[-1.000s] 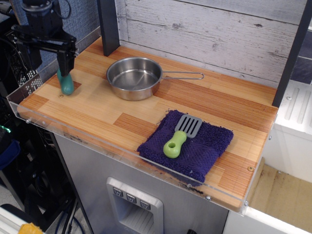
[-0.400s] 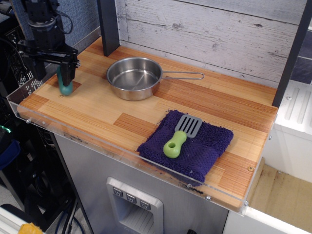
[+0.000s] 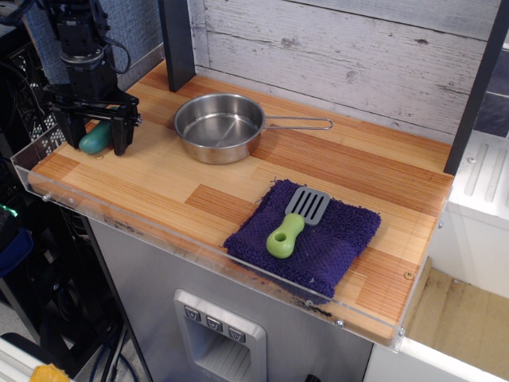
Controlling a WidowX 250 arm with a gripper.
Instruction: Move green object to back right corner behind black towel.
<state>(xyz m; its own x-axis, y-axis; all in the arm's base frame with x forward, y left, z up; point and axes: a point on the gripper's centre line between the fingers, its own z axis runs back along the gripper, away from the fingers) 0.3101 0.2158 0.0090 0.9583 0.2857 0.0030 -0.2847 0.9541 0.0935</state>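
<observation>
- A wooden countertop [image 3: 334, 171] of light and darker planks runs from the left rear towards the front right.
- A clear acrylic guard [image 3: 159, 231] edges the front of the countertop.
- A steel pan [image 3: 219, 127] sits upright near the back, its bowl bare and its thin wire handle [image 3: 298, 123] pointing right.
- A spatula [image 3: 296, 221] with a lime-green handle and a grey slotted head lies on the cloth, head towards the rear.
- A whitewashed plank wall [image 3: 350, 48] stands behind the counter.
- A dark post [image 3: 176, 41] rises at the left rear; another [image 3: 475, 87] rises at the right.
- A grey cabinet front [image 3: 219, 330] with a row of buttons lies below.
</observation>
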